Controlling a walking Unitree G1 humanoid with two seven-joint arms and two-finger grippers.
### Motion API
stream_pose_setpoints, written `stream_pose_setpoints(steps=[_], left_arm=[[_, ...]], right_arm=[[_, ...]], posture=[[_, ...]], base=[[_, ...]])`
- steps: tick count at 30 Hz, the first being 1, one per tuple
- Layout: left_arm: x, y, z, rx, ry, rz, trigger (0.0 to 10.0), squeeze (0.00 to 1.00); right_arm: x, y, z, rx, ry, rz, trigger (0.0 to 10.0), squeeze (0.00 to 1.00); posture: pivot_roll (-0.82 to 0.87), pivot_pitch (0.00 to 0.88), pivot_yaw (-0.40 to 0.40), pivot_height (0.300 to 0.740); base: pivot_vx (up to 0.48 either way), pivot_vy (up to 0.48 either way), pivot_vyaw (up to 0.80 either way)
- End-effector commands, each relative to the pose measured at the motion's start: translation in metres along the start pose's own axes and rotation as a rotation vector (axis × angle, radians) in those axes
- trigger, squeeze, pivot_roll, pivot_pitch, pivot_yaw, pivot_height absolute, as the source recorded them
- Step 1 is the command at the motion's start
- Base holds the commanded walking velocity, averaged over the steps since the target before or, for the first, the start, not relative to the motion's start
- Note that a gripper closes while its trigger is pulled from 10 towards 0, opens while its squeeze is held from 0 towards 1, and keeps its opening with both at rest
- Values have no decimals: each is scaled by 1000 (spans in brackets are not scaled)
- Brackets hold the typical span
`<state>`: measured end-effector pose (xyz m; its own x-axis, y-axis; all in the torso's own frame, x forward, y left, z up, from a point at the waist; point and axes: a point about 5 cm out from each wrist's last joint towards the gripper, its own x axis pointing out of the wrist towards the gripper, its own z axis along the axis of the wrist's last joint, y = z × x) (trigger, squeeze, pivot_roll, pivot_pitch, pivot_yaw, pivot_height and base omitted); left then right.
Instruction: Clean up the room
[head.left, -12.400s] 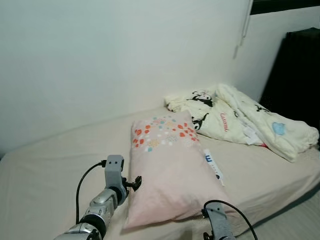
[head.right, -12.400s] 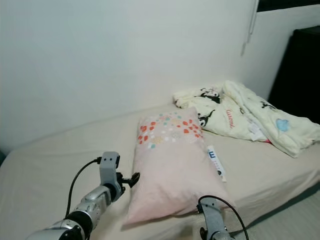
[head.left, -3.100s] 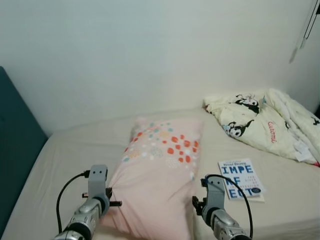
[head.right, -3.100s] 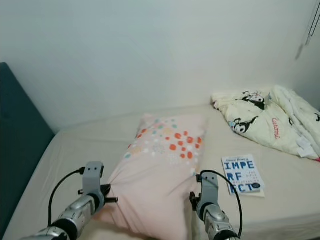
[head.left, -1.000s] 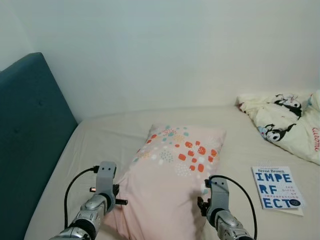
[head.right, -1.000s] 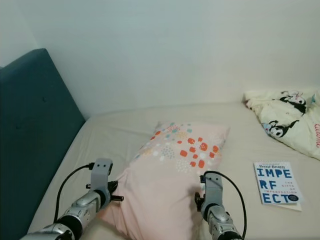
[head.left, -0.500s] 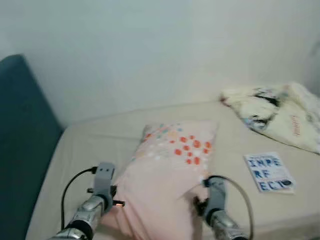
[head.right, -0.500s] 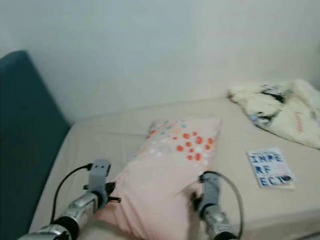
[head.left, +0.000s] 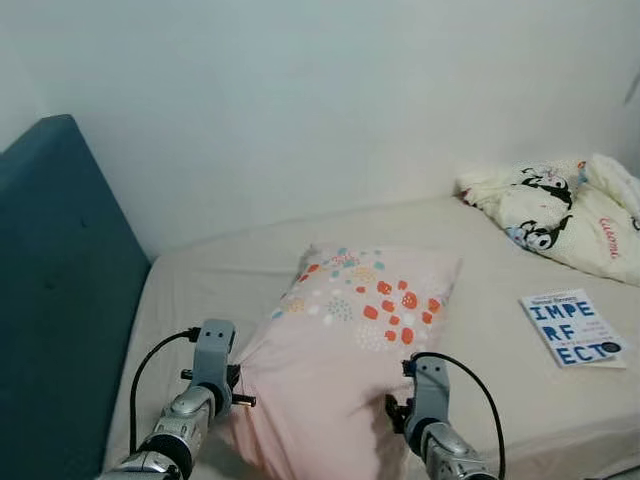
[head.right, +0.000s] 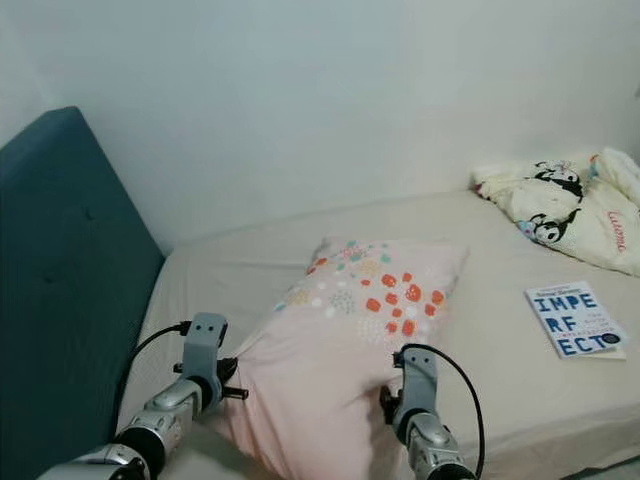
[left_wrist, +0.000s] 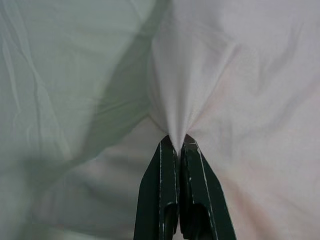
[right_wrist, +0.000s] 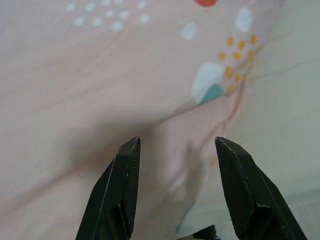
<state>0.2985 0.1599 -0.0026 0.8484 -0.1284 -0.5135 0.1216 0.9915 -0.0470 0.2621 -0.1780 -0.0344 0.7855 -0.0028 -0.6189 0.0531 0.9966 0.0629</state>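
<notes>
Pinching the pillow (head.left: 345, 345), left tool (left_wrist: 176, 142) is closed; right tool (right_wrist: 175, 145) gapes; book (head.left: 573, 328) and blanket (head.left: 555, 205) beyond

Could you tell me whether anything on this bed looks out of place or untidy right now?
Yes. The pink pillow lies askew mid-mattress, away from the teal headboard, pinched by the left gripper. A blue-lettered book lies on the sheet, and a cartoon-print blanket is crumpled by the wall.
</notes>
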Motion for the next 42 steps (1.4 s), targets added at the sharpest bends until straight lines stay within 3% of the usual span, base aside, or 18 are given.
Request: stream_pose_setpoints(steps=[1,18,27,35,42], left_arm=[[-2,11,1,16,-5,34,10000,0],[-2,10,0,16,-4,33,10000,0],[-3,11,-2,9,-3,43,10000,0],[-2,10,-1,12,-5,42,10000,0],[5,16,42,-77,-134,79,10000,0]], right_arm=[[0,4,-3,5,7,12,10000,0],[0,5,-3,6,8,18,10000,0],[0,8,-3,-14,1,35,10000,0],[0,12,-4,-56,4,65,10000,0],[0,15,-3,-48,-3,86,10000,0]], posture=[[-72,0,68,740],[-72,0,68,740],[-68,0,64,740],[-70,0,66,740],[-72,0,67,740]], base=[[0,296,0],[0,294,0],[0,0,0],[0,0,794],[0,0,794]])
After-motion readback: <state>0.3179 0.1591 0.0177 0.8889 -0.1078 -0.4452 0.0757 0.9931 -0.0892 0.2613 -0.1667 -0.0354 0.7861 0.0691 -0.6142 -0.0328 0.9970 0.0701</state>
